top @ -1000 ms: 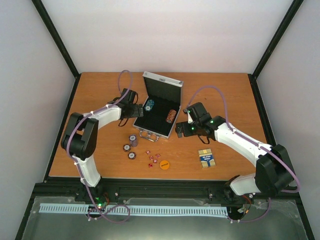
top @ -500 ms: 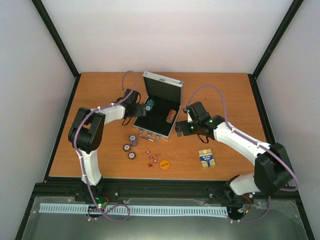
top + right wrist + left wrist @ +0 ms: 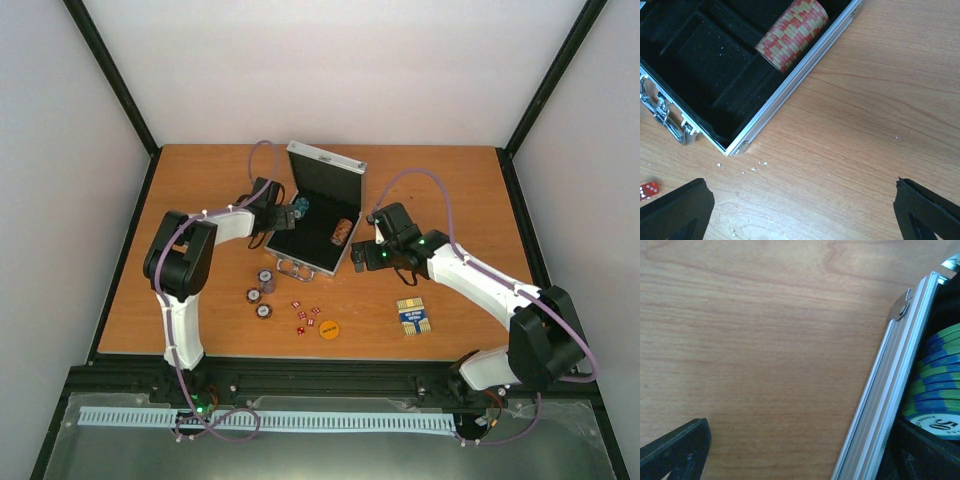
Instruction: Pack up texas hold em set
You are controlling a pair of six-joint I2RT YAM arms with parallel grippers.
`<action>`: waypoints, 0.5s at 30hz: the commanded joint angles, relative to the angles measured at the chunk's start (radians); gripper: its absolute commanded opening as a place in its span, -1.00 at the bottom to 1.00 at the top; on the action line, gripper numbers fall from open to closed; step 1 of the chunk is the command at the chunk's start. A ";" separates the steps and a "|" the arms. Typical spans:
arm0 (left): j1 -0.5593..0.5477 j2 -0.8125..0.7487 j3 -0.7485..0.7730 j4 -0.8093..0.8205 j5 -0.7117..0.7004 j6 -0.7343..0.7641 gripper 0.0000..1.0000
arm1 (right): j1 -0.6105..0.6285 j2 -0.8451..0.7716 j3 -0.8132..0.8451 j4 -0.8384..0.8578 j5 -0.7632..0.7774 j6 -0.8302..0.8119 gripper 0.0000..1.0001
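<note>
chips (image 3: 343,231) in case (image 3: 322,192), dice (image 3: 305,316) seemingly before it

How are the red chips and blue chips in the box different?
The red-and-tan striped poker chips lie on the right-arm side of the silver aluminium case; the blue-and-green striped poker chips on its left-arm side. The first are red, the second blue. Both sit inside it.

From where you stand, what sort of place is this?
Likely a robot test booth: white walls and a black frame box in a wooden table, with a left arm and right arm bolted at its near edge.
</note>
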 commanded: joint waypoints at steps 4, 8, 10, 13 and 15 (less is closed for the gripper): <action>0.000 0.058 0.028 0.091 -0.016 -0.015 0.99 | 0.003 -0.003 0.018 -0.006 0.018 0.003 1.00; 0.001 0.075 0.025 0.111 -0.010 -0.031 0.99 | 0.001 -0.003 0.008 -0.007 0.019 0.006 1.00; 0.000 0.079 0.021 0.126 -0.004 -0.039 0.99 | 0.001 -0.005 0.002 -0.007 0.020 0.006 1.00; 0.001 0.091 0.030 0.121 0.008 -0.044 1.00 | 0.001 -0.006 -0.001 -0.008 0.023 0.007 1.00; 0.000 0.100 0.039 0.103 0.010 -0.044 0.99 | 0.001 -0.007 -0.002 -0.008 0.022 0.007 1.00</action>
